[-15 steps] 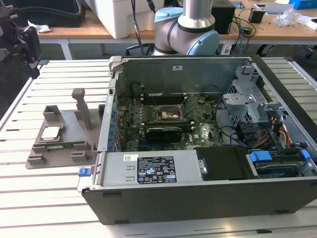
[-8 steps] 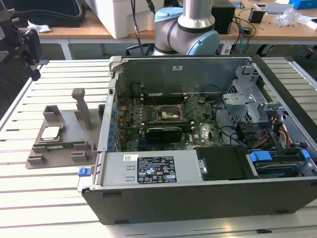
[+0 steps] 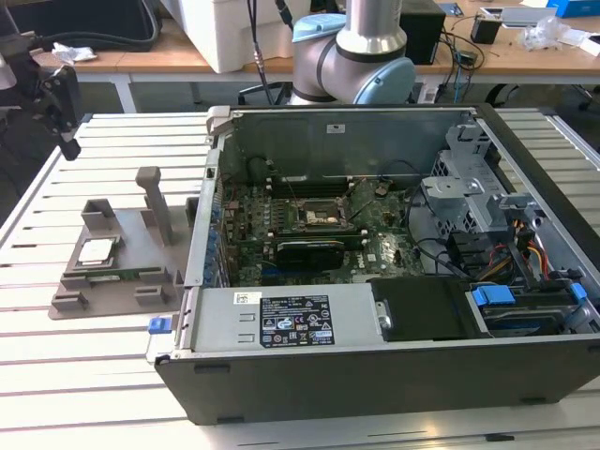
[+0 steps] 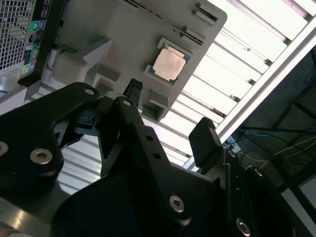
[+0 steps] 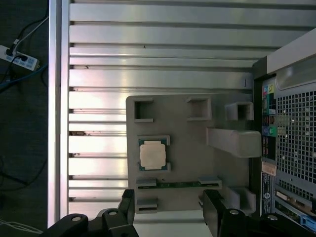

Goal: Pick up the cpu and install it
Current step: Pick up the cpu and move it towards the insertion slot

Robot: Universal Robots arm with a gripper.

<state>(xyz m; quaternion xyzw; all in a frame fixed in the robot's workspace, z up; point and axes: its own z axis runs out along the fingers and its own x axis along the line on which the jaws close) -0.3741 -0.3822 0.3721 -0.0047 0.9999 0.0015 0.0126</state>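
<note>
The hand hangs open, empty, clear of the cpu; the cpu lies in a grey holder on the slatted surface

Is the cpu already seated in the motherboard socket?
No, in the exterior view the cpu lies on the grey holder tray, outside the computer case.
</note>
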